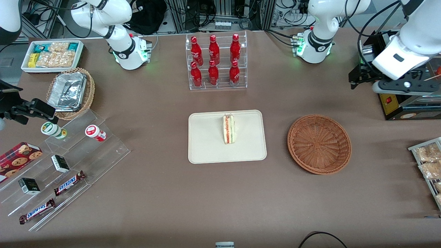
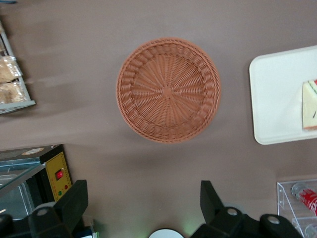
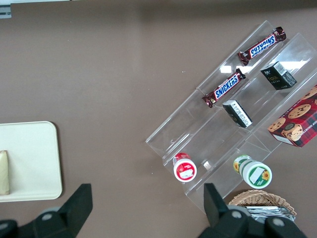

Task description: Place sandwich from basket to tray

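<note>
1. Gripper (image 1: 358, 81) first, from the front: it hangs high at the working arm's end of the table, above a black machine with a yellow panel (image 1: 389, 103), well apart from the basket (image 1: 319, 144). That basket is bare. The sandwich (image 1: 228, 128) stands on its edge on the tray (image 1: 206, 151), near the tray's middle, cut side showing its red and green layers. Looks to me like the job is done. What could still spoil it? A wedge standing that narrow can tip over if the table gets a knock.

2. Over to the left wrist camera: both dark fingers (image 2: 74, 201) stand wide apart with nothing between them. The gripper (image 2: 141, 203) looks straight down on the empty basket (image 2: 168, 90), and a corner of the tray (image 2: 277, 99) shows with the sandwich (image 2: 310, 105) on it. The risk here, as I judge it: if the arm swings low toward rest, it may clip the yellow-panelled machine (image 2: 54, 171), which is close by.

3. Right wrist camera: a tray (image 3: 29, 158) corner with the sandwich (image 3: 4, 172) just showing, well inside the rim, and the clear stepped stand (image 3: 223, 129) of snack bars and jars. Nothing near the tray to shove it, so trouble from this end seems unlikely.
</note>
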